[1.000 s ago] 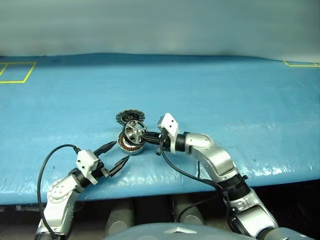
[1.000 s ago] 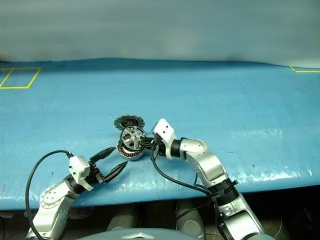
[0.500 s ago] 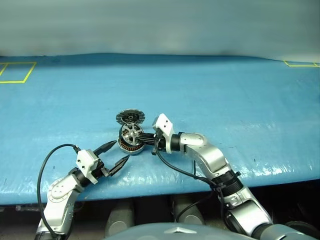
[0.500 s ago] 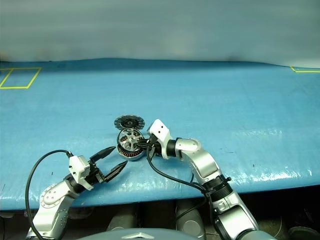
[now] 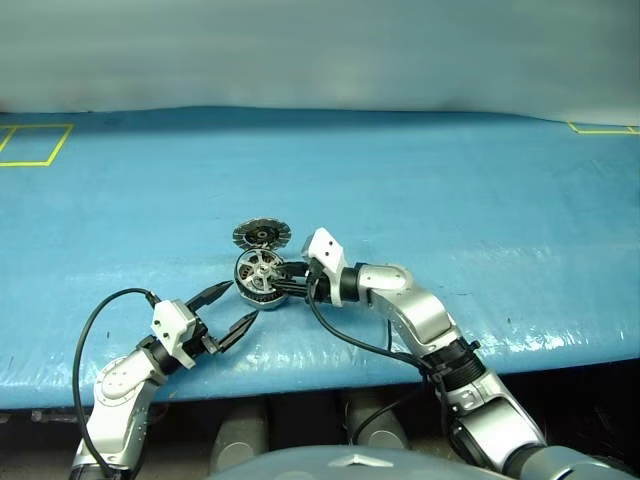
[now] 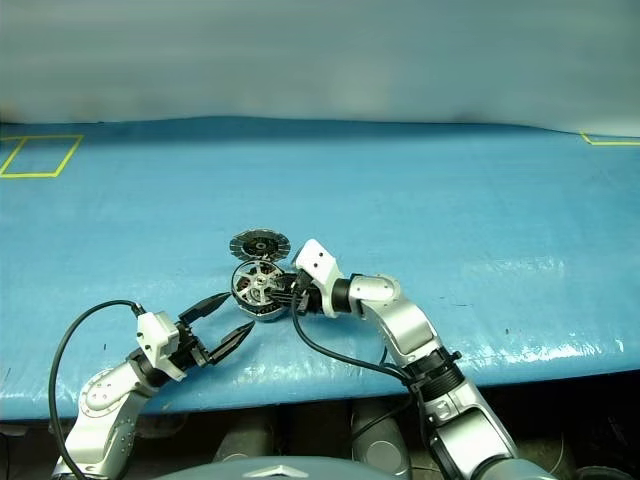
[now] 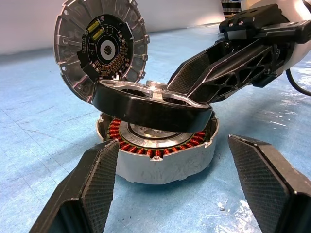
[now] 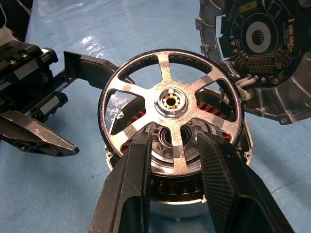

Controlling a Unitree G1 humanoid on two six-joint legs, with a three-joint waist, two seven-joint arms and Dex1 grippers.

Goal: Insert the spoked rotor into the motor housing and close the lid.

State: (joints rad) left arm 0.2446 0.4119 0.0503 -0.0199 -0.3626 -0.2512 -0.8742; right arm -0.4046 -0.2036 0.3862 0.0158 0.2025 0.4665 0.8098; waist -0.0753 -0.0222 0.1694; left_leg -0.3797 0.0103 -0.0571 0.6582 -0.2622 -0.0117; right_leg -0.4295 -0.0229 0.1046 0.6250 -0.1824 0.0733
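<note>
Head view: on the blue bench (image 5: 450, 200) the spoked rotor (image 5: 259, 272) sits atop the motor housing (image 5: 262, 293), the lid (image 5: 261, 235) just behind; the left pincer (image 5: 225, 310) gapes empty nearby. Left wrist view: the rotor lies tilted on the housing's rim, not seated. Right wrist view: the right pincer (image 8: 172, 160) straddles a spoke, fingers partly parted; whether they grip it I cannot tell.

Blue table (image 5: 450, 190) (yellow tape corners (image 5: 30, 145)), motor housing (image 7: 160, 160) on it
</note>
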